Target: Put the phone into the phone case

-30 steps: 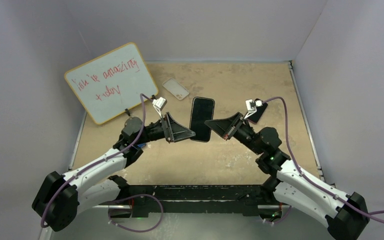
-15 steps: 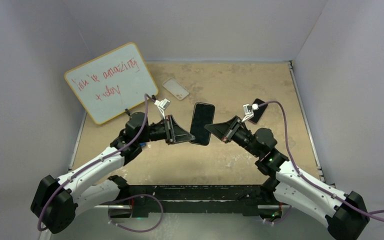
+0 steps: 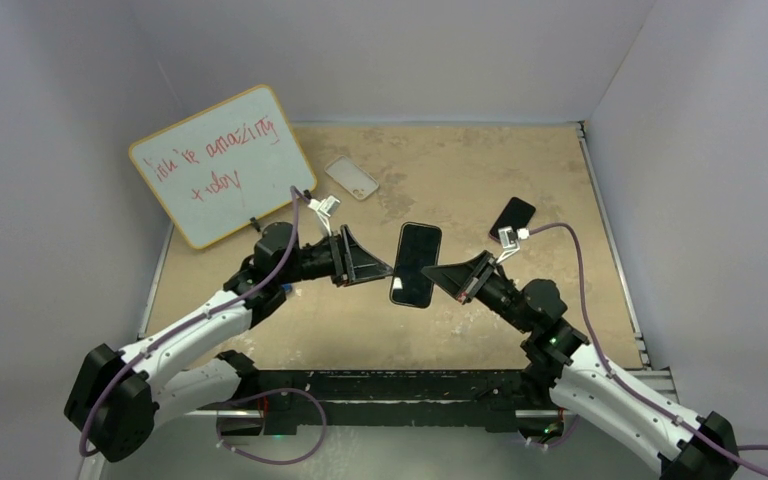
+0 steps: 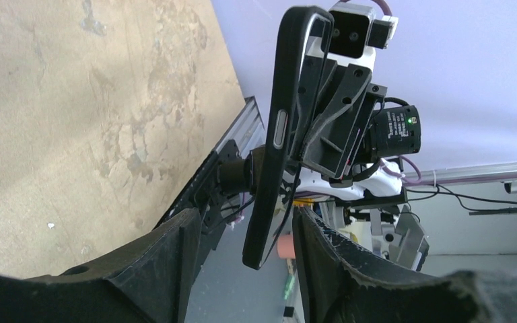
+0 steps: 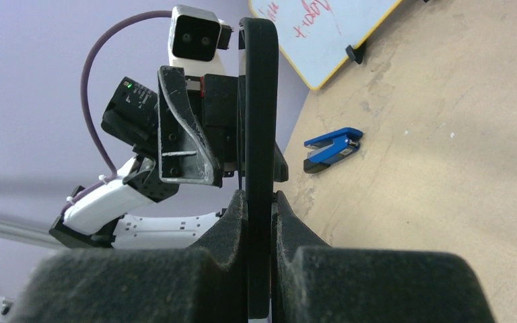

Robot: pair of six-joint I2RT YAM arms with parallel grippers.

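A black phone [image 3: 416, 264] hangs above the table's middle, screen up. My right gripper [image 3: 441, 273] is shut on its right edge; in the right wrist view the phone [image 5: 258, 101] stands edge-on, pinched between the pads [image 5: 260, 202]. My left gripper [image 3: 372, 262] is open at the phone's left edge. In the left wrist view the phone's end [image 4: 272, 175] sits between the spread fingers [image 4: 246, 222], with gaps on both sides. A clear phone case [image 3: 351, 178] lies flat at the back, left of centre.
A whiteboard [image 3: 222, 178] with red writing leans at the back left. A second dark phone-like slab [image 3: 512, 217] lies right of centre. A blue clip-like tool [image 5: 332, 149] lies on the table under my left arm.
My left gripper has opened wider. My right gripper has carried the phone a little to the right and toward the near edge.
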